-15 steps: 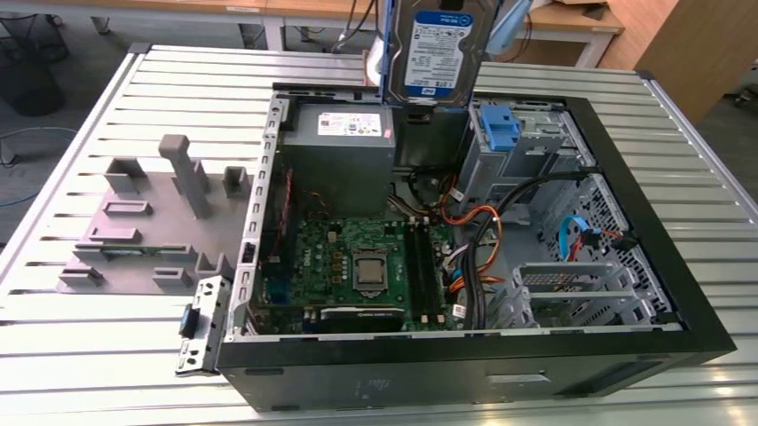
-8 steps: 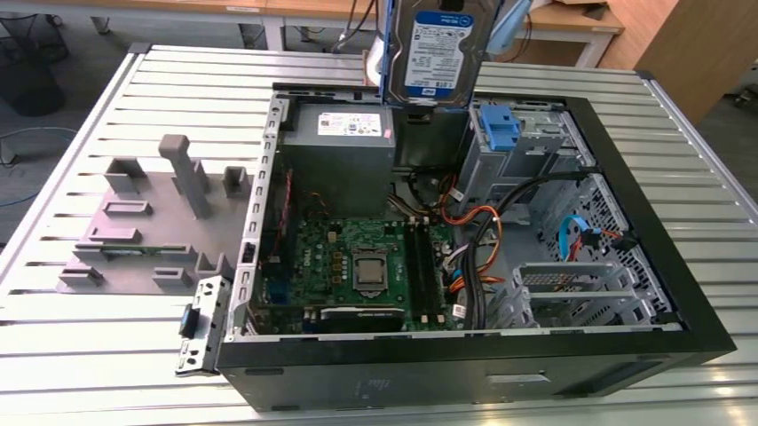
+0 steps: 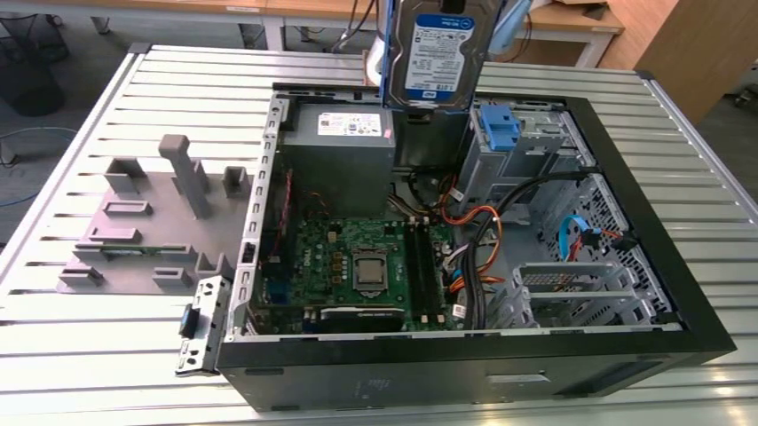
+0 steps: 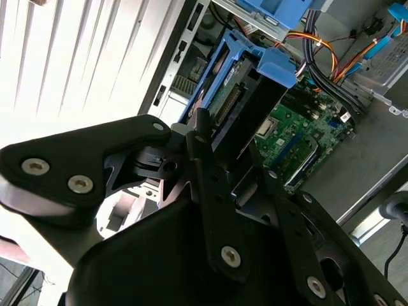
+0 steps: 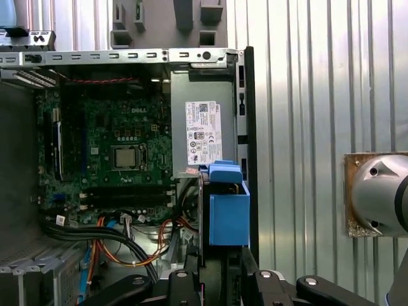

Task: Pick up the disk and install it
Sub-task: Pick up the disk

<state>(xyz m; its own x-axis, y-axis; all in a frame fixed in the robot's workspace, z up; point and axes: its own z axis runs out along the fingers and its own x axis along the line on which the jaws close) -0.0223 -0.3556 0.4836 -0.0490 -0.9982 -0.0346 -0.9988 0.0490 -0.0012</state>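
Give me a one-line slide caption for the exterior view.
The disk held upright over the open computer case, near the grey power supply, not yet installed.

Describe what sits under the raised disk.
The disk hangs over the open case; power supply and motherboard show below. The spot straight beneath is covered by the disk.
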